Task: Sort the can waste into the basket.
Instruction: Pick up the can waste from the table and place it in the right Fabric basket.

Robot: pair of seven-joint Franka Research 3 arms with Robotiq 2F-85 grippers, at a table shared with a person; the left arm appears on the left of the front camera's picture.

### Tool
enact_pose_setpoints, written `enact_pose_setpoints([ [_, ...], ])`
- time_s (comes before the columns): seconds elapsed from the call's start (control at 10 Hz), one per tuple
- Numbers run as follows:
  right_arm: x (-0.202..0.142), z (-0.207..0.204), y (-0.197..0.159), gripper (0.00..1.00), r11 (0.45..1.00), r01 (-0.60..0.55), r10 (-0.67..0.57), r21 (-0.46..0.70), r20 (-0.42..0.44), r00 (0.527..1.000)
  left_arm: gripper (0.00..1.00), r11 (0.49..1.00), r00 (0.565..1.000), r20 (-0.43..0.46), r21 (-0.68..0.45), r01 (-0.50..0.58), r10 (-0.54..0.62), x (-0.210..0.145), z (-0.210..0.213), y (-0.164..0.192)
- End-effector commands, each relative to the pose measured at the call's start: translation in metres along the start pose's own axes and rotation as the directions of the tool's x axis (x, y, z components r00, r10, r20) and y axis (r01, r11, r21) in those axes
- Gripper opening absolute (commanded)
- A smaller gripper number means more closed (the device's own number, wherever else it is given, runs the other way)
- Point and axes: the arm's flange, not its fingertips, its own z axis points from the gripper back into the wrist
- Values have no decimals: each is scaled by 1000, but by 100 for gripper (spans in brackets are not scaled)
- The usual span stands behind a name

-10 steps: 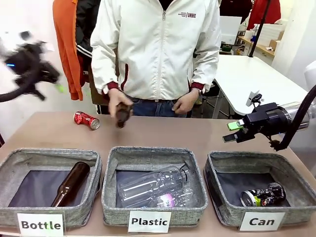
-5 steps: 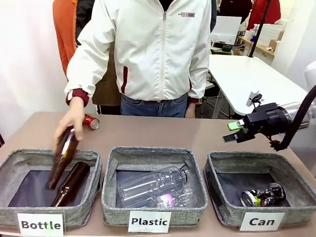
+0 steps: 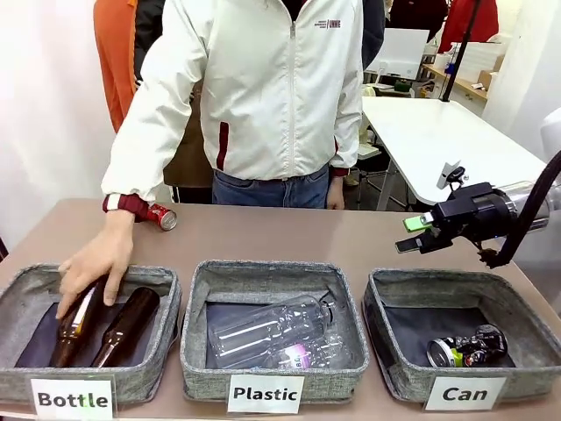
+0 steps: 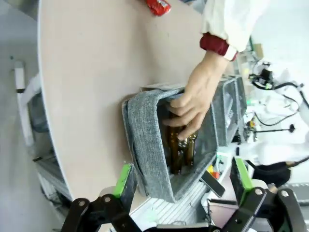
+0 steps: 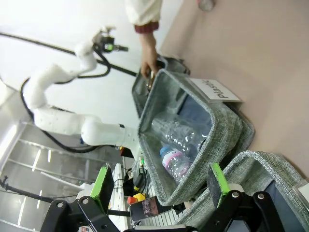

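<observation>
- Worktop [image 3: 289, 237]: three grey baskets are lined along the near edge, and the far strip is mostly bare.
- Person [image 3: 263, 96]: one arm is stretched over the left side. The person's hand [image 3: 95, 267] is on a brown bottle [image 3: 70, 329] inside the "Bottle" basket [image 3: 162, 303]. That arm is judged the main obstruction, so any reach should be held until it is withdrawn.
- "Can" basket [image 3: 438, 277]: on the right, the target. One dark can [image 3: 469, 346] is already lying in its near corner, so half the job looks done.
- "Plastic" basket [image 3: 263, 267]: in the middle, holding clear bottles [image 3: 272, 329]. It is to be passed over high during carry.
- Right hand [image 3: 405, 235]: fingers apart, nothing held, hovering above the far left corner of the "Can" basket.
- Left hand [image 4: 182, 179]: fingers apart, nothing held, off to the side of the "Bottle" basket.
- Red can [image 3: 156, 215]: crushed, lying on its side at the far left, just beside the person's cuff. It is best approached from above and gripped across the flattened body, as the dented sides may slip.
</observation>
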Motion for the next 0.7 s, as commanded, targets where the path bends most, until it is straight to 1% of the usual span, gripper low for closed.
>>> enact_pose_setpoints([
  [0.0,0,1,3,100,1000,-22,22,0,1,1000,100,999,999,-44,-45,20,-22,23,3,9],
  [0.2,0,1,3,100,1000,-22,22,0,1,1000,100,999,999,-44,-38,20,-21,30,-2,3],
  [0.3,0,1,3,100,1000,-22,22,0,1,1000,100,1000,999,-37,-15,-2,1,34,-6,-4],
  [0.5,0,1,3,100,1000,-22,22,0,1,1000,100,996,998,-56,83,-8,13,44,-23,-35],
  [0.6,0,1,3,100,1000,-22,22,0,1,1000,100,982,997,-74,186,-16,30,60,-37,-61],
])
